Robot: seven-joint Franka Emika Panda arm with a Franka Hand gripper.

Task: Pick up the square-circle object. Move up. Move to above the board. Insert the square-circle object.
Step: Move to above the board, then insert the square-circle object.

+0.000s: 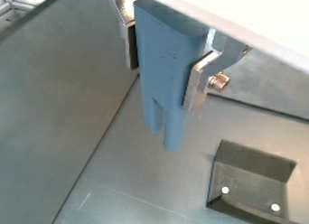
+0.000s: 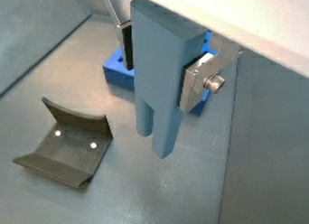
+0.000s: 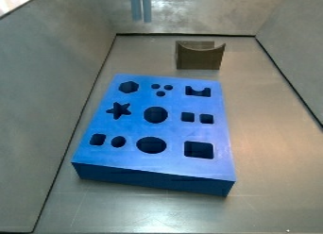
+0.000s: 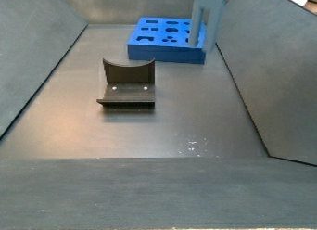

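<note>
Board: lying flat on the grey floor in a side view [image 3: 158, 125], taking up the middle of the table, cut-outs facing up; in the other side view [image 4: 169, 39] sitting toward the far edge; in a wrist view [image 2: 118, 70] showing only as a blue corner, mostly hidden behind the held piece.

Square-circle object: hanging upright in the air, clamped between the fingers, two prongs pointing down, in both wrist views [image 1: 164, 74] [image 2: 161, 79]; upper end partly hidden by the gripper in both; in a side view [image 4: 206, 20] standing as a tall pale column at the board's right edge, top cut off; in the other side view only the two blue prongs showing clearly at the top edge.

Fixture: resting on the floor near the far edge [image 3: 198, 55]; in the other side view [image 4: 126, 83] sitting nearer, well apart from the board; partly cropped in a wrist view [image 1: 251, 178].

Gripper: closing on the square-circle object from both sides [image 1: 167, 51] [image 2: 163, 56], raised clear of the floor; far finger mostly hidden behind the piece.
</note>
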